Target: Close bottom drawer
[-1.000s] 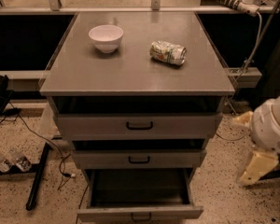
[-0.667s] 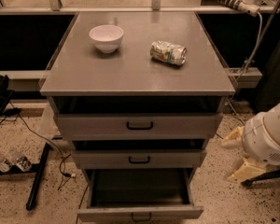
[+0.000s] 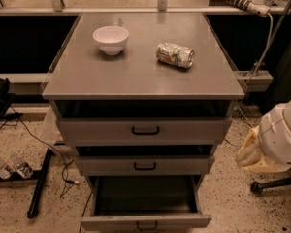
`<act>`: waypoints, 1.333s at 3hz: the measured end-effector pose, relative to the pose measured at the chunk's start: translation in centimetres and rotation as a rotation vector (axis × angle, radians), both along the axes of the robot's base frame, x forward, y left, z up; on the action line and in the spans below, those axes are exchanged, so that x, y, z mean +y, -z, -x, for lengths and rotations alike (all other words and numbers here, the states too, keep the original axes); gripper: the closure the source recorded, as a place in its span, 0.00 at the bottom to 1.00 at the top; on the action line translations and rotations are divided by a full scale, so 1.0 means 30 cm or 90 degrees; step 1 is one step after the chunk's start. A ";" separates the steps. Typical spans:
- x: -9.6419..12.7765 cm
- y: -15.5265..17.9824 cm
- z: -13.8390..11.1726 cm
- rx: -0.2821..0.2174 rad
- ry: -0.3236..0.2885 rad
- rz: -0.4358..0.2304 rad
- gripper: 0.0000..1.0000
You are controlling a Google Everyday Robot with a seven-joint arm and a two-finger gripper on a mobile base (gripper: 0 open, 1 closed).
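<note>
The bottom drawer (image 3: 145,221) is the lowest of three grey drawers and is pulled far out toward me. Its dark inside (image 3: 145,195) shows, and its small black bar handle (image 3: 146,225) sits at the lower edge of the view. My gripper (image 3: 251,155) is beige, below the white arm housing (image 3: 281,135). It hangs to the right of the cabinet at about the height of the middle drawer, apart from every drawer and holding nothing I can see.
The middle drawer (image 3: 144,165) and top drawer (image 3: 145,129) stand slightly out. A white bowl (image 3: 111,39) and a crushed can (image 3: 175,55) sit on the cabinet top. A black pole (image 3: 40,183) and cables lie on the floor at left, and a chair base (image 3: 274,184) is at right.
The arm and gripper have moved left toward the cabinet and slightly up. The drawers have not moved.
</note>
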State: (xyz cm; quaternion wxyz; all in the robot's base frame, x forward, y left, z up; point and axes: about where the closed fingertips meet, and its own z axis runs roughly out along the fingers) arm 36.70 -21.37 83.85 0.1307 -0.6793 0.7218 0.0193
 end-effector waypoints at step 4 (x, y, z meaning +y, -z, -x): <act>0.097 0.974 -0.149 0.046 0.135 -0.294 1.00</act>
